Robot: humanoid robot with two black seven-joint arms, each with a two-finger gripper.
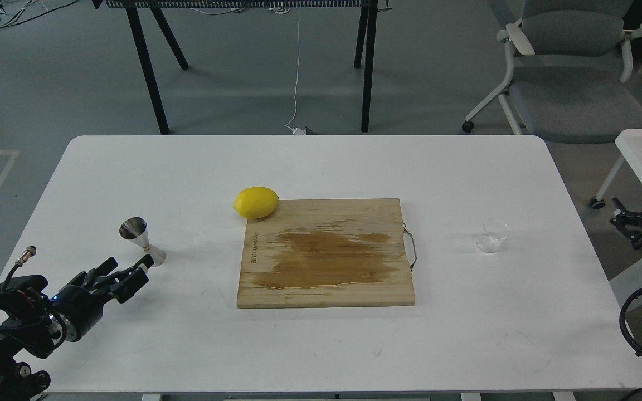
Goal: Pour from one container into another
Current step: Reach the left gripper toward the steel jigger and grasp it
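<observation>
The steel hourglass jigger (140, 239) stands upright on the left side of the white table (321, 161). My left gripper (127, 272) is open, low over the table just in front of the jigger, and its right fingertip (142, 274) overlaps the jigger's base in the view. The small clear cup (492, 235) stands upright on the right side of the table, nothing near it. My right gripper (626, 223) is off the table's right edge, far from the cup, with its fingers apart and empty.
A wooden cutting board (325, 253) with a dark wet stain lies in the middle, its metal handle toward the cup. A lemon (256, 202) rests at the board's far left corner. An office chair (572, 67) and a side table (641, 150) stand to the right.
</observation>
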